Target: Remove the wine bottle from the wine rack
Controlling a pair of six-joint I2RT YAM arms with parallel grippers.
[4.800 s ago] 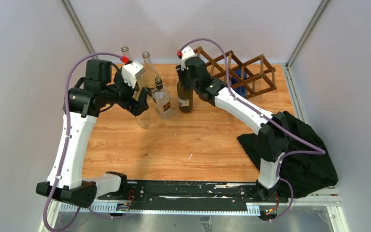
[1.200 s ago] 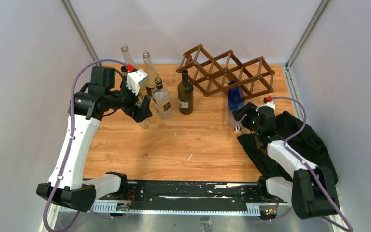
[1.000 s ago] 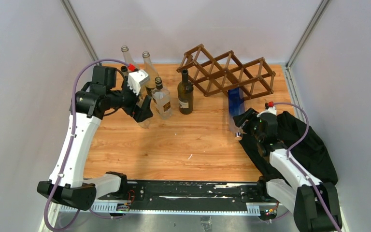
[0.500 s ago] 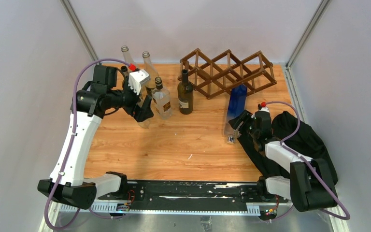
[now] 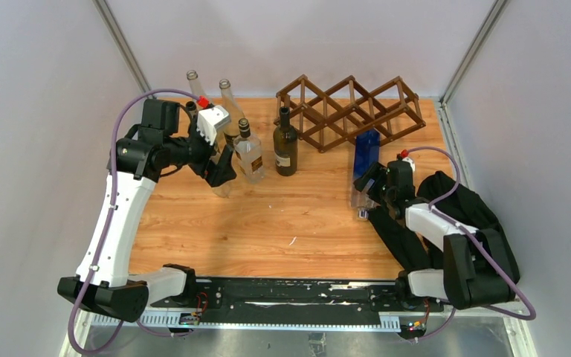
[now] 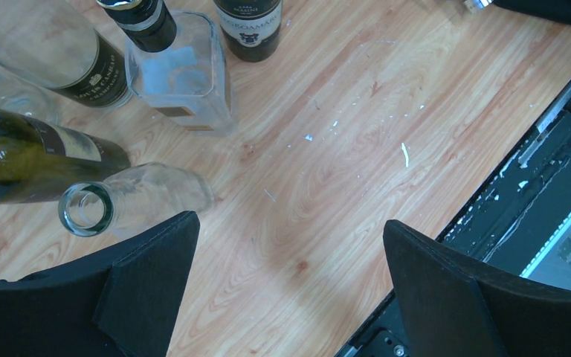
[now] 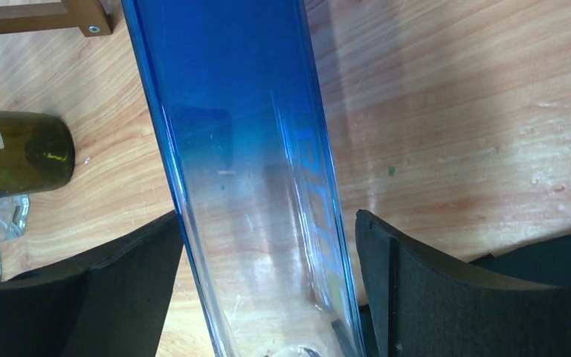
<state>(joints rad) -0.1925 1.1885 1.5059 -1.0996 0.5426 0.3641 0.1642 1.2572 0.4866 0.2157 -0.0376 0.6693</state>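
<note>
The wine bottle (image 5: pixel 365 160), blue at its far end and clear towards the neck, lies lengthwise in front of the dark brown lattice wine rack (image 5: pixel 349 111). Its blue end is just at the rack's front edge. My right gripper (image 5: pixel 366 184) straddles its clear part low over the table. In the right wrist view the bottle (image 7: pixel 245 149) runs between the open fingers of the right gripper (image 7: pixel 268 216), with a slim gap at the right pad (image 7: pixel 416 282). My left gripper (image 5: pixel 221 175) hangs open over a clear bottle (image 6: pixel 130 204), holding nothing, as the left wrist view (image 6: pixel 288 221) shows.
A dark wine bottle (image 5: pixel 285 145), a square clear bottle (image 5: pixel 249 155) and two tall clear bottles (image 5: pixel 227 97) stand at the back left. A black cloth (image 5: pixel 476 223) lies at the right edge under the right arm. Grey walls close in the table.
The right gripper drew the blue bottle out of the rack towards the near side, and its jaws have widened around it. The rack shifted a little. The left arm moved down slightly.
</note>
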